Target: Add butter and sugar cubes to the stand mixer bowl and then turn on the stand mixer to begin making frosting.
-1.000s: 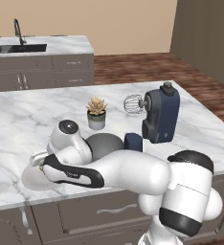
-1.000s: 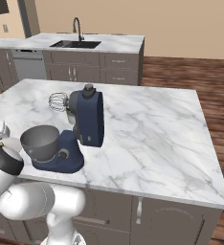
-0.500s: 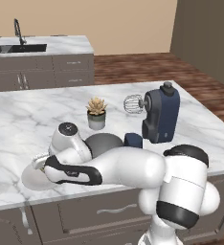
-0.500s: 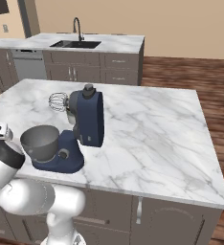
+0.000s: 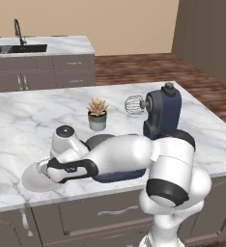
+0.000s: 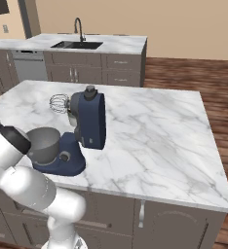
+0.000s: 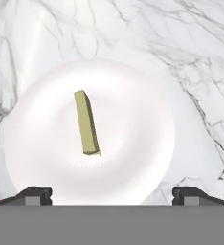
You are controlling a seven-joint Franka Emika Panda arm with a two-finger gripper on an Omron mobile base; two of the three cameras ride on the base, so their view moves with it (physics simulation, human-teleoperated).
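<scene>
On the marble island counter (image 5: 18,120), a white plate (image 5: 30,177) lies at about 8 o'clock in the left base view, partly covered by the white arm that reaches over it. In the hand view the butter (image 7: 87,123) lies near the middle of the plate (image 7: 142,119), a thin yellow-green stick running from 12 o'clock to 6 o'clock, slightly slanted. The gripper (image 7: 112,194) sits above the plate with its two dark fingertips (image 7: 35,194) far apart at 7 and 5 o'clock, holding nothing and clear of the butter. Further right in the left base view, a small potted succulent (image 5: 97,114) stands on the counter near centre. Beside it, toward 2 o'clock, stands the stand mixer (image 5: 162,115), navy blue, head tilted up, wire whisk (image 5: 133,104) pointing left. In the right base view the stand mixer bowl (image 6: 43,144), grey metal, sits on the mixer's base at 9 o'clock, under the raised whisk. A sink with faucet (image 6: 78,29) is set in the far counter at 11 o'clock there.
</scene>
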